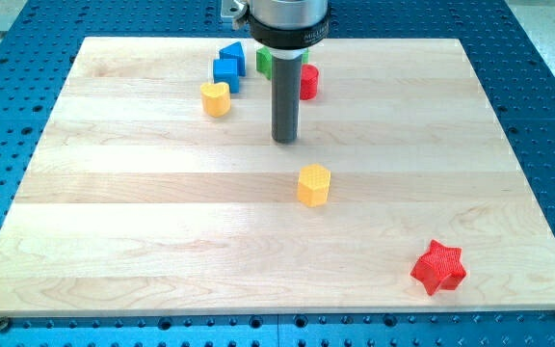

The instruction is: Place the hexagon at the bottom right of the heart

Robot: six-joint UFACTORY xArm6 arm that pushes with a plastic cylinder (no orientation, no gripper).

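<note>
- A pale wooden board (114,222) fills the frame over a blue perforated table (547,58), eight small plastic blocks spread across it.
- My arm ends in a bare dark rod, so there is no claw to spread or pinch; my tip (286,141) rests on the wood above the board's middle.
- The red star-shaped block (438,267) lies well apart at the view's bottom right, out of play.
- The yellow hexagon block (313,184), the piece to move, sits near centre, just below and slightly right of my tip, not touching it.
- The yellow heart block (216,98), the reference piece, stands up-left, just beneath two blue blocks (228,64).
- A red block (308,82) and two green blocks (264,62) peek from behind the rod, shapes unclear.
- I judge the approach step in hand: the hexagon is already lower right of the heart but far off.
- The next move calls for rounding to the hexagon's lower-right side and nudging it up-left, stopping short of the heart.
</note>
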